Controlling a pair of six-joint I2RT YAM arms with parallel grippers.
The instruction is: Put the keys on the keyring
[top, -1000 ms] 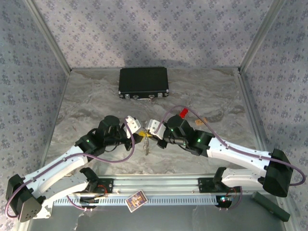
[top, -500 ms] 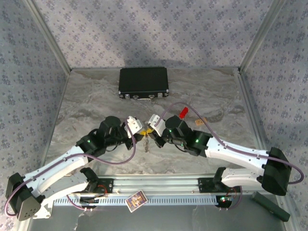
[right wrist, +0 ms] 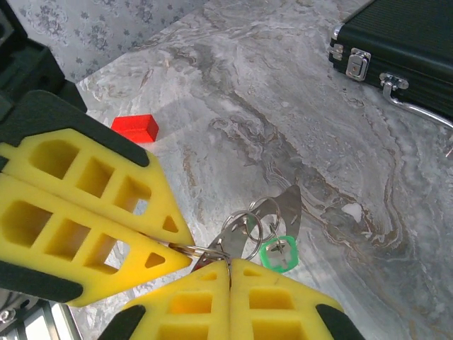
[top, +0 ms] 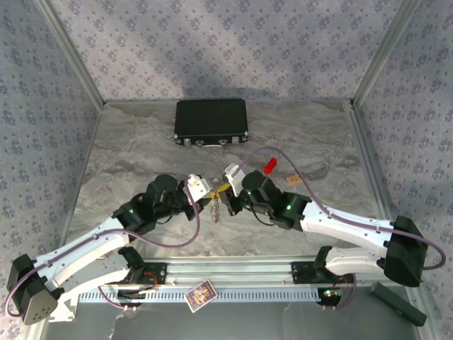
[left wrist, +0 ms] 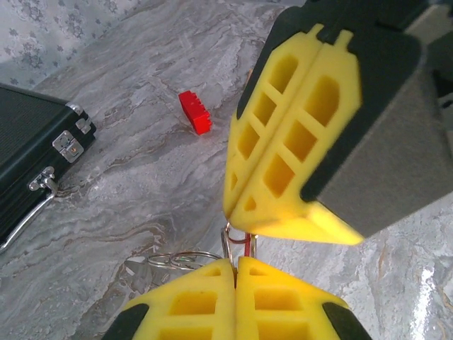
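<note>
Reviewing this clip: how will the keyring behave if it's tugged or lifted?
Probably floppy: the keyring is several linked loops, so it should swing and twist rather than hold shape. Likely light and slippery: it is thin shiny wire pinched at the right pincer tip. The green key would probably dangle and spin.

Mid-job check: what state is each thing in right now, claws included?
Left claw: shut, pinching the keyring.
Right claw: shut on the keyring too.
Keyring: held between both claws.
Green key: dangling from the keyring.
Black case: closed, latches down.
Red block: lying loose on the table.
</note>
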